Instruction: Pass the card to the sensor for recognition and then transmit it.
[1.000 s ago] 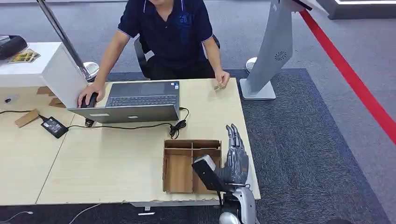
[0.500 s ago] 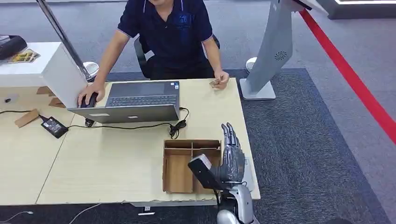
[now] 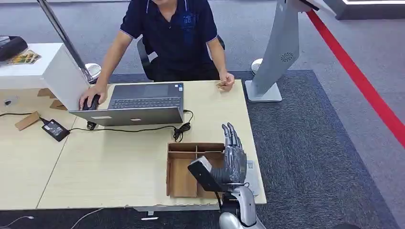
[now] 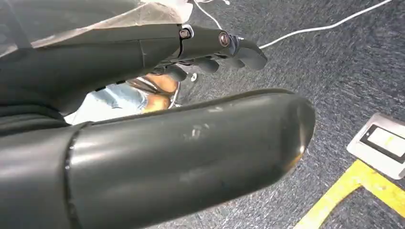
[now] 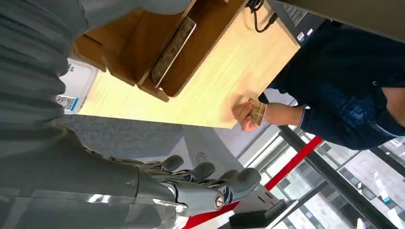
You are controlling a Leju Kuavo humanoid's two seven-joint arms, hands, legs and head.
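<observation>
The right hand (image 3: 232, 160), fingers apart and holding nothing, is holding still over the wooden tray (image 3: 181, 177), with the card (image 5: 173, 49) lying in its compartment, while the left hand (image 4: 157, 143) hangs empty, fingers loosely apart.

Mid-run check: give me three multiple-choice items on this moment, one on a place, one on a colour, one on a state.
1. Where is the right hand? A over the laptop; B over the wooden tray; C beside the mouse.
2. What colour is the person's shirt? A red; B white; C dark blue.
3. How is the right hand? A open, holding nothing; B holding a card; C gripping a cable.
Answers: B, the head view shows it above the tray's right side; C, the shirt is dark blue; A, its fingers are straight and apart with nothing in them.
</observation>
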